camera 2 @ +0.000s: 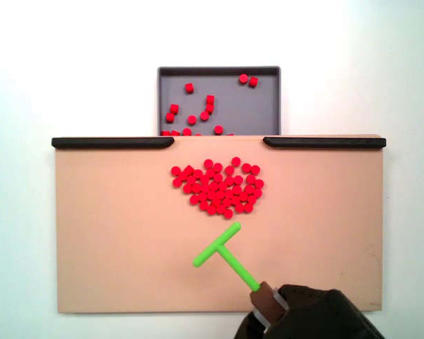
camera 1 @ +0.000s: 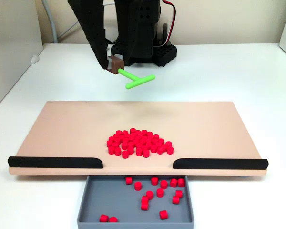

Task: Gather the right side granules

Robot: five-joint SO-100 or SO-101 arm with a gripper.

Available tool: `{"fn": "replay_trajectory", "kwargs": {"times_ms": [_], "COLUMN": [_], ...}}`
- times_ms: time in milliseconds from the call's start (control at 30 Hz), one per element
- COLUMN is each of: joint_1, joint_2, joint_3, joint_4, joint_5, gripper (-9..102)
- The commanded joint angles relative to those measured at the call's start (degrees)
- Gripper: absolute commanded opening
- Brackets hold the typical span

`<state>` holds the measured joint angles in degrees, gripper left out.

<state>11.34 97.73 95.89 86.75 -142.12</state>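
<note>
Granules (camera 2: pixel 217 186) heaped mid-board (camera 2: pixel 113 233), gripper (camera 2: pixel 266 302) well apart, raised, jaws pinching green T-stick (camera 2: pixel 226 256), crossbar just short of heap

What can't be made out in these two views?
- Granules: exact count, too densely packed.
- Grey tray: front edge cut off by a fixed view's frame.

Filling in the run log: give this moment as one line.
gripper: holds green T-stick | stick: raised, short of granules | granules: heaped mid-board | tray: some red pieces
</note>
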Motion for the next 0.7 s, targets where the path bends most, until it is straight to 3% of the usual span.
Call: {"fn": "replay_trajectory", "kwargs": {"times_ms": [0,300,667], "joint_1": [2.8,8.9,12.8], "joint_2": [-0.6,-9.1,-20.0], "joint_3": [-1.5,-9.9,-20.3], "joint_4": [-0.4,-0.4,-0.4], "joint_5": [-13.0,-37.4,-55.3], "gripper": [0,0,0]}}
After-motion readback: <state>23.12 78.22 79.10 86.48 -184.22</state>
